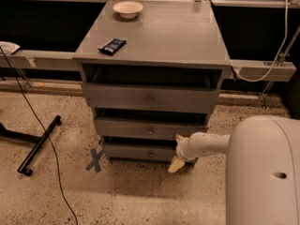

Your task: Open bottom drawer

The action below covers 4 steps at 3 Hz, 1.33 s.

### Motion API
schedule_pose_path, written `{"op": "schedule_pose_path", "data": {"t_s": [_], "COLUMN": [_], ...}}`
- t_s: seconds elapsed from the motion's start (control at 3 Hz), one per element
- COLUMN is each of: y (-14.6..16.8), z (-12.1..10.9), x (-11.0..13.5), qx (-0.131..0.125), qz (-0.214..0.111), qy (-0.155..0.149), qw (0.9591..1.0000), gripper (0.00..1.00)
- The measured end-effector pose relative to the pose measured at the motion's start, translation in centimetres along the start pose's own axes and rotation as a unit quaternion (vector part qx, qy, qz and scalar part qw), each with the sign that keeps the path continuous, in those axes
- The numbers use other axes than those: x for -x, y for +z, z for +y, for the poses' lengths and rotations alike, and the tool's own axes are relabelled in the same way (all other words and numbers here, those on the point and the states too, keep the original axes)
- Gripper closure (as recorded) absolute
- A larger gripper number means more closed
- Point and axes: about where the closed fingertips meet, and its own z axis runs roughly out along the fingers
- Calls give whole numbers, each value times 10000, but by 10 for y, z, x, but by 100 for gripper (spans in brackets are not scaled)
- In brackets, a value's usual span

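Observation:
The bottom drawer [136, 152] is the lowest, narrowest grey front of the grey cabinet [154, 32], with a small round knob [150, 154] at its centre. A dark gap shows above it. My gripper [177, 152] is at the drawer's right end, to the right of the knob. Its two cream fingers [175, 165] are spread apart, one above the other, and hold nothing. My white arm [262, 172] fills the lower right.
A mid-sized drawer [150, 129] and a tall drawer [150, 98] sit above. A bowl [128, 8] and a dark flat packet [112, 45] lie on the cabinet top. A blue tape X [95, 160], a black stand leg [40, 144] and a cable [33, 116] are on the floor to the left.

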Motion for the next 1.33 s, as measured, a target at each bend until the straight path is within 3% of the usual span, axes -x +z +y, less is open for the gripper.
{"op": "schedule_pose_path", "data": {"t_s": [0.33, 0.67, 1.33], "y": [9, 15, 59], "z": [-9, -10, 9], "x": [-53, -85, -115], "qx": [-158, -171, 175], "qz": [408, 583, 348], "qy": [202, 360, 250], "qw": [9988, 9975, 9989], "gripper": [0, 0, 0]}}
